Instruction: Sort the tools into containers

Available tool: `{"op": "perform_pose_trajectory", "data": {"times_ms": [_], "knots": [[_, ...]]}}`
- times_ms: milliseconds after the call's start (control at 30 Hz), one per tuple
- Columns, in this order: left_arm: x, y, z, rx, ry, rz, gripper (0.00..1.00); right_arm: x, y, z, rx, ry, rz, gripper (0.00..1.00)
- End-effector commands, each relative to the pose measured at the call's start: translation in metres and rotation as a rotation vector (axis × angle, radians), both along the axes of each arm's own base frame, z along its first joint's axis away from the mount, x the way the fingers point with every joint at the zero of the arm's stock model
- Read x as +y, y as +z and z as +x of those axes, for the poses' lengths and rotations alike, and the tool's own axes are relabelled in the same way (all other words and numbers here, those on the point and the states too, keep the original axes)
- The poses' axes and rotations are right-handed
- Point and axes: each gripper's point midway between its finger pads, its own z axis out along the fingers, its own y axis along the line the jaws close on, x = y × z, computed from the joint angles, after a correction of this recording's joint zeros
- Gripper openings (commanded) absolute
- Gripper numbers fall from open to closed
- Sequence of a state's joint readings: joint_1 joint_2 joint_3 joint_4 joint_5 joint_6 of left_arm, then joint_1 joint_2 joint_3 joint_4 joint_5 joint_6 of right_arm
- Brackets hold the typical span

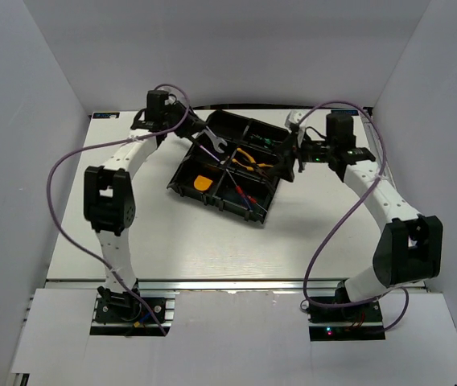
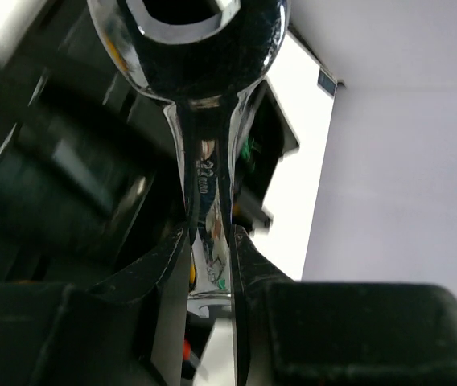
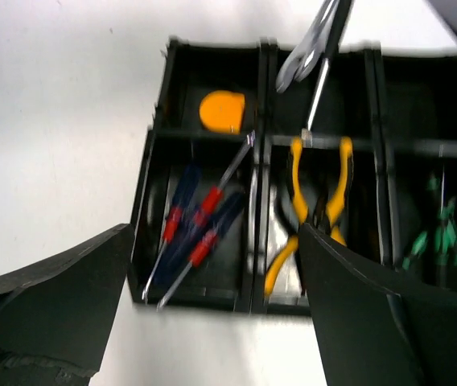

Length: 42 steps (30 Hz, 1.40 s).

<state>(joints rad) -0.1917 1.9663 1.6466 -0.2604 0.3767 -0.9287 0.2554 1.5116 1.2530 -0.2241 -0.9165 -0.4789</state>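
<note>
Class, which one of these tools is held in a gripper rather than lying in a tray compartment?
The silver wrench, clamped in the left gripper above the tray; the pliers, tape measure and screwdrivers lie inside compartments.

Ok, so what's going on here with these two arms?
The left end effector is shut on the silver wrench, holding it above the black organizer tray. The right end effector hangs open at the tray's side, holding nothing. In its compartments already lie yellow pliers, an orange tape measure and red-and-blue screwdrivers.
</note>
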Motion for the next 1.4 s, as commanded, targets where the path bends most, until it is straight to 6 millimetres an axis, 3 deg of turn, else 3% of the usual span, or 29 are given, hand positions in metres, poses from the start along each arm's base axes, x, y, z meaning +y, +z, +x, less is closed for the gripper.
{"op": "perform_pose_trajectory", "data": {"times_ms": [0, 33, 67, 100, 133, 167, 333, 667, 867, 900, 933, 1033, 1133, 1267, 1367], "knots": [[-0.017, 0.046, 0.039, -0.15, -0.002, -0.038, 0.0, -0.028, 0.011, -0.009, -0.031, -0.002, 0.035, 0.89], [-0.019, 0.066, 0.051, -0.199, 0.002, -0.05, 0.0, -0.034, 0.012, -0.011, -0.031, -0.017, 0.036, 0.89], [-0.021, 0.066, 0.059, -0.206, 0.006, -0.052, 0.0, -0.045, 0.004, -0.01, -0.016, -0.045, 0.031, 0.89], [-0.022, 0.048, 0.071, -0.178, 0.017, -0.056, 0.0, -0.05, 0.004, -0.013, -0.017, -0.055, 0.03, 0.89], [-0.024, 0.063, 0.079, -0.217, 0.021, -0.066, 0.0, -0.055, 0.001, -0.015, -0.006, -0.065, 0.028, 0.89], [-0.026, 0.063, 0.085, -0.218, 0.03, -0.076, 0.0, -0.062, -0.008, -0.017, 0.012, -0.084, 0.022, 0.89], [-0.034, 0.048, 0.111, -0.207, 0.078, -0.131, 0.0, -0.075, -0.025, -0.029, 0.051, -0.114, 0.015, 0.89], [-0.067, -0.004, 0.138, -0.242, 0.121, -0.093, 0.0, -0.08, -0.035, -0.041, 0.085, -0.129, 0.015, 0.89], [-0.073, -0.016, 0.137, -0.256, 0.097, -0.042, 0.0, -0.083, -0.04, -0.045, 0.099, -0.139, 0.015, 0.89], [-0.074, -0.016, 0.135, -0.26, 0.083, -0.03, 0.03, -0.083, -0.04, -0.045, 0.1, -0.138, 0.016, 0.89], [-0.075, -0.017, 0.134, -0.261, 0.074, -0.022, 0.17, -0.083, -0.04, -0.045, 0.098, -0.137, 0.017, 0.89], [-0.075, -0.015, 0.131, -0.258, 0.054, -0.019, 0.44, -0.082, -0.04, -0.045, 0.101, -0.137, 0.022, 0.89], [-0.077, -0.007, 0.128, -0.271, 0.04, -0.012, 0.59, -0.082, -0.038, -0.043, 0.093, -0.136, 0.024, 0.89], [-0.076, 0.014, 0.126, -0.307, 0.033, -0.008, 0.68, -0.083, -0.035, -0.042, 0.085, -0.141, 0.022, 0.89], [-0.072, 0.035, 0.121, -0.339, 0.029, 0.001, 0.69, -0.084, -0.032, -0.041, 0.072, -0.146, 0.014, 0.89]]}}
